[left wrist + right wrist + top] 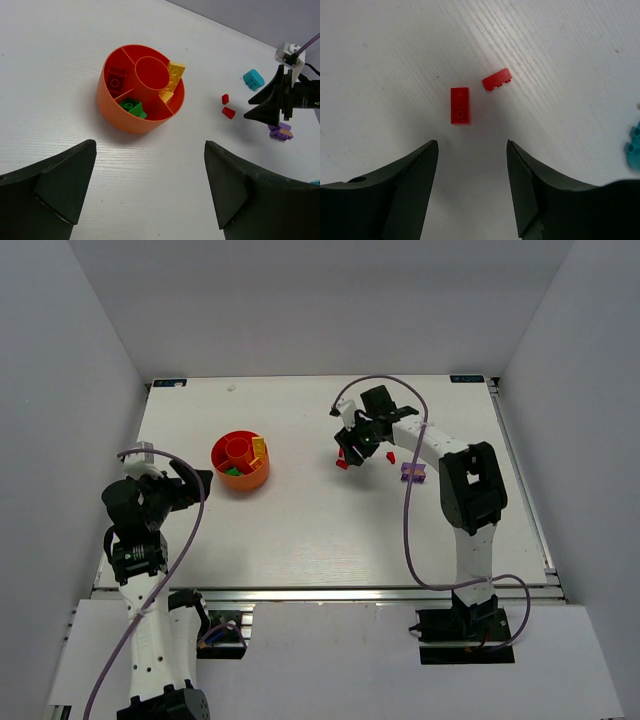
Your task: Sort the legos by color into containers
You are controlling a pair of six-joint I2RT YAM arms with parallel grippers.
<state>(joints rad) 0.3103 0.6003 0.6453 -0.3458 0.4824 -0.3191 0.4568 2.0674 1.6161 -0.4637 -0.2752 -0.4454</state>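
Observation:
The orange-red bowl [262, 477] [107, 107] stands left of the table's centre, divided into compartments. It holds dark red bricks [116, 77], green bricks [132, 106] and yellow bricks [173, 77] in separate compartments. My right gripper [350, 454] [472, 150] is open and empty, low over the table. Two red bricks [460, 105] [497, 80] lie just beyond its fingertips; they also show in the left wrist view [229, 112] and the top view [342, 464]. My left gripper [203, 480] [150, 145] is open and empty, near the bowl's left side.
A purple brick [412, 472] [280, 132] lies beside the right arm. A cyan brick [253, 79] [635, 145] lies past the red ones. Another small red piece [390, 456] lies under the right forearm. White walls enclose the table.

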